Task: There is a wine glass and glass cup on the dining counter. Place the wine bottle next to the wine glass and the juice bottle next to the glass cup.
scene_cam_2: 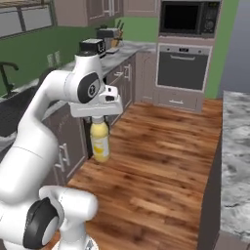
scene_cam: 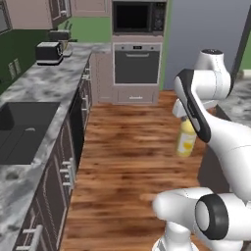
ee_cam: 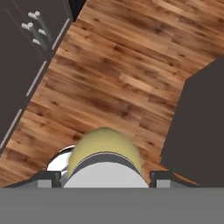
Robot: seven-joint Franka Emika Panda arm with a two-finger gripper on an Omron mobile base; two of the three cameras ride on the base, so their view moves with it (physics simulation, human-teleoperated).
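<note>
The juice bottle (scene_cam_2: pixel 100 140) hangs upright directly below the gripper (scene_cam_2: pixel 99 118), its white cap up inside the hand and its yellow body and pale label exposed beneath. The fingers stand fairly wide and are closed on the bottle's top; the bottle is clear of the wooden floor (scene_cam_2: pixel 161 166), with nothing under it.

In the left base view the juice bottle (scene_cam: pixel 187 138) is partly covered by the arm's forearm link; the lower yellow body and the label show to the left of that link. The right base view shows the whole bottle from the neck down, just under the hand.

In the hand view the juice bottle (ee_cam: pixel 107 146) is seen from above, between the two fingertips (ee_cam: pixel 48 177), as a white cap with a rounded yellow shoulder beyond it. The floor (ee_cam: pixel 127 65) lies far below the fingers.

To one side of the fingers in the hand view stand dark cabinet fronts (ee_cam: pixel 26 52) with metal handles; to the other side a dark panel (ee_cam: pixel 201 122) rises.

The right base view shows a marbled tabletop (scene_cam_2: pixel 237 161) well to the right of the fingers. The left base view shows a marbled worktop (scene_cam: pixel 34 98) with a dark sink basin (scene_cam: pixel 24 130) well to the left; the basin's contents cannot be made out. A wall oven (scene_cam: pixel 137 63) stands beyond the fingers.
</note>
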